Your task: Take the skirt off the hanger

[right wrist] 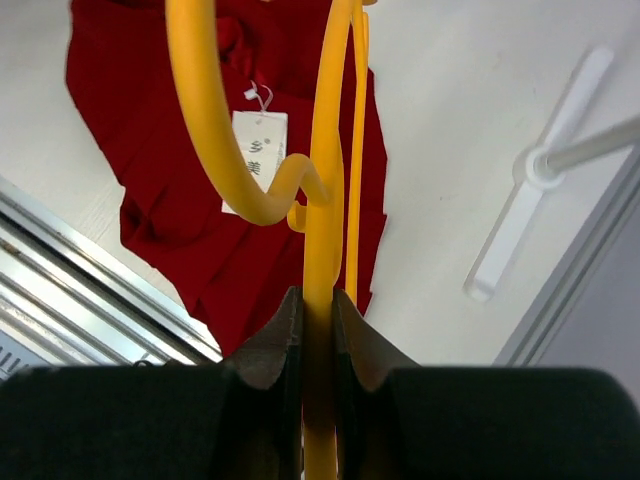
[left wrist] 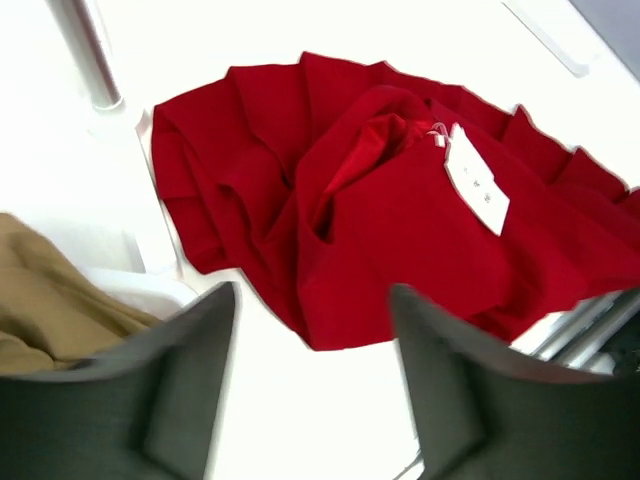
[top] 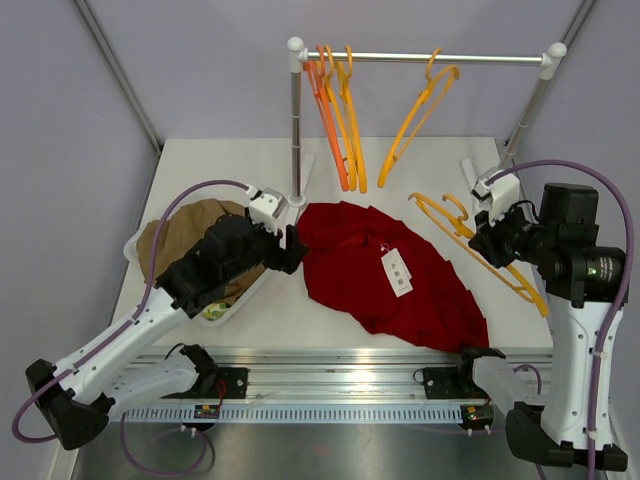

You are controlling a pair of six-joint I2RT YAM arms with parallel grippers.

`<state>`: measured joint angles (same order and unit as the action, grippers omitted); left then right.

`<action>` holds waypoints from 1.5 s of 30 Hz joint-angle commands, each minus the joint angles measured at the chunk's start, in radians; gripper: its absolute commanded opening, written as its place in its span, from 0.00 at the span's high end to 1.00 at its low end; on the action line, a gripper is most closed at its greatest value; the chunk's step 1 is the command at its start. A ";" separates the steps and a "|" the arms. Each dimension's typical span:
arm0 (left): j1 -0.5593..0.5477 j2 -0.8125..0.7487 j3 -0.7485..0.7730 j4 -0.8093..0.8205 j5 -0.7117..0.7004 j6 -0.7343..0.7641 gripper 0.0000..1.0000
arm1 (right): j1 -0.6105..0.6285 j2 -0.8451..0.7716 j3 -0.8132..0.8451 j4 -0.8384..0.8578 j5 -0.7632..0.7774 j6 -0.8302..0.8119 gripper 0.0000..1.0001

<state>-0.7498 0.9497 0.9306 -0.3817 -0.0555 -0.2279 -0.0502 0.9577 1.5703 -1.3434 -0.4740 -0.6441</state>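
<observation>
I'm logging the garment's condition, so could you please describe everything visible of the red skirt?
The red skirt is pleated, soft-looking cloth, lying crumpled and fanned out on the white table. A white paper tag lies on top. No hanger is in it; the yellow hanger, clamped in the right gripper, is to its right. The open left gripper is near its left edge, not gripping it.
</observation>
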 commanded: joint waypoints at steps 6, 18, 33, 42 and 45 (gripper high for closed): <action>0.000 -0.221 -0.087 0.084 0.111 0.088 0.01 | -0.025 0.101 0.033 0.326 0.253 0.300 1.00; 0.000 -0.393 -0.151 0.081 0.018 -0.013 0.01 | -0.023 0.498 0.502 0.460 0.410 0.538 1.00; 0.000 -0.396 -0.205 0.148 0.106 -0.040 0.01 | -0.019 0.757 0.757 0.451 0.316 0.629 1.00; 0.000 -0.301 -0.190 0.185 0.186 -0.053 0.01 | 0.143 0.774 0.694 0.478 0.405 0.517 1.00; -0.005 -0.252 -0.179 0.195 0.198 -0.054 0.01 | 0.162 0.771 0.659 0.487 0.411 0.520 1.00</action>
<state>-0.7498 0.6617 0.7265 -0.2565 0.0967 -0.2710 0.0818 1.7531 2.2559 -0.8806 -0.0917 -0.0883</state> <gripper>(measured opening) 0.988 0.167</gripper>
